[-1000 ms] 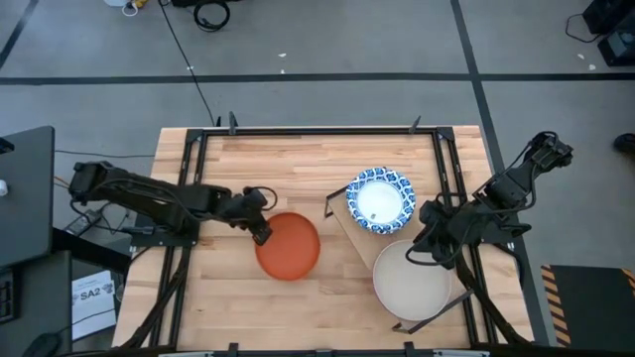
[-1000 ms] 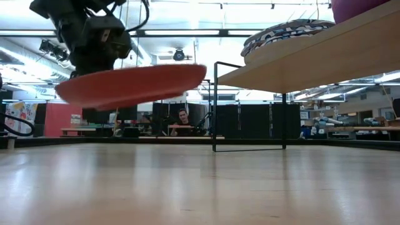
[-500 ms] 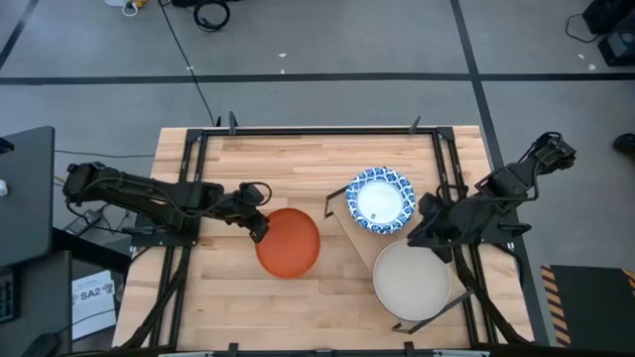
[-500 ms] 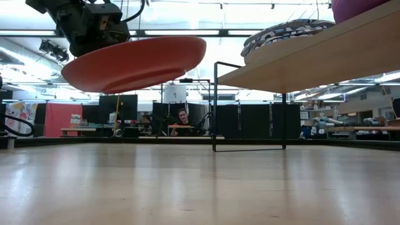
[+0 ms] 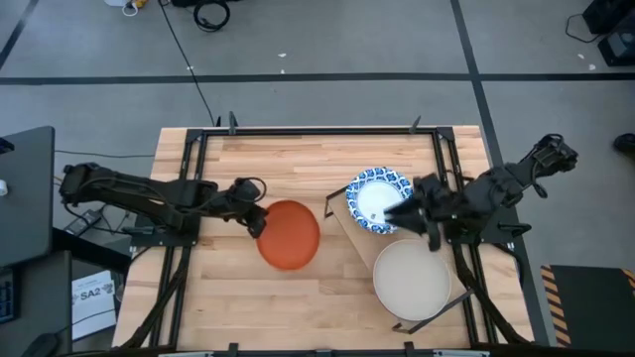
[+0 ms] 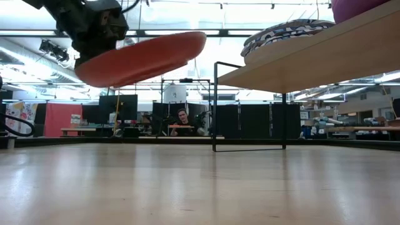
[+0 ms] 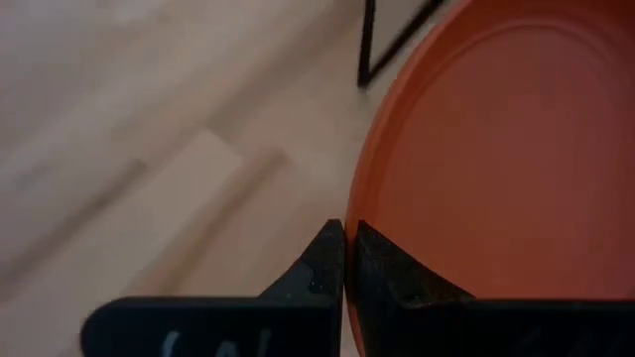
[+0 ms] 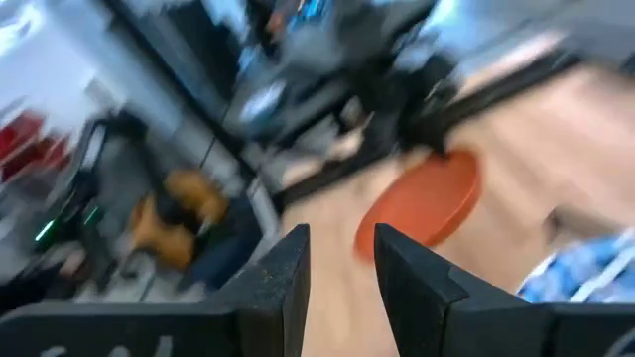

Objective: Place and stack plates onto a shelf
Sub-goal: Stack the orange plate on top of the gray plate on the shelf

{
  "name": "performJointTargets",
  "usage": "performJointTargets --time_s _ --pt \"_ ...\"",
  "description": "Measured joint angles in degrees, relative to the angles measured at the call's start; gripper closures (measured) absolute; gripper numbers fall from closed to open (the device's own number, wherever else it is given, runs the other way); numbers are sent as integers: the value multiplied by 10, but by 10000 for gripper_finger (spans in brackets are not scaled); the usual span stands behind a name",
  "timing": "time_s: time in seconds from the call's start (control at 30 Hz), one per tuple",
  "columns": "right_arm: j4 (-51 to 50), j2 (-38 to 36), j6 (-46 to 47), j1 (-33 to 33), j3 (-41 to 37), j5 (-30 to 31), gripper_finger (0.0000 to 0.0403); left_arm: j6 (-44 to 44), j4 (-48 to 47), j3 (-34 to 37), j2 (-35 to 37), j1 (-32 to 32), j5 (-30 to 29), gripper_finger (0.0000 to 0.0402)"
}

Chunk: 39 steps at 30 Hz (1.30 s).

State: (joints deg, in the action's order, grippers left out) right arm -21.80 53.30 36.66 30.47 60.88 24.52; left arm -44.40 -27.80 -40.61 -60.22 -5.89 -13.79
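Note:
An orange-red plate [image 5: 290,235] [image 6: 144,57] hangs above the tabletop's middle, with my left gripper [image 5: 258,220] [image 7: 347,253] shut on it. The shelf [image 5: 349,230] [image 6: 312,59], a light-wood board on black legs, stands at the right. A blue-and-white plate [image 5: 369,190] [image 6: 284,31] rests on the shelf's far end. My right gripper [image 5: 390,212] [image 8: 339,260] hovers open over that plate, pointing toward the table's left, with nothing between its fingers. My left gripper pinches the orange-red plate's rim [image 7: 351,208] between its two fingers, at the plate's left edge. The fingers [image 7: 322,266] come from the table's left, slanting down. The plate is lifted clear of the table and tilted, its free right side higher.
A pale plate [image 5: 412,280] lies on the shelf's near end. In the low view a purple plate [image 6: 356,7] shows on the shelf's top at the right. Black frame rails [image 5: 189,188] run along the table's edges. Bare tabletop [image 5: 218,297] lies under and near the orange-red plate.
My left gripper has risen a little with the orange-red plate, which has tipped a little further free edge up. My right gripper has lifted, swung from pointing down to nearly level, and moved toward the table's left and far side, over the blue-and-white plate.

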Motion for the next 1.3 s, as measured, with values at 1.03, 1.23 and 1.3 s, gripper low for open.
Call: performJointTargets --time_s 1.03,1.23,1.3 --pt "242 111 -372 -314 0 70 283 247 279 0 70 149 -415 386" --pt "369 188 -419 -333 0 69 283 245 280 0 70 170 -415 386" --pt "407 214 -431 -337 0 69 283 245 280 0 70 171 -415 386"
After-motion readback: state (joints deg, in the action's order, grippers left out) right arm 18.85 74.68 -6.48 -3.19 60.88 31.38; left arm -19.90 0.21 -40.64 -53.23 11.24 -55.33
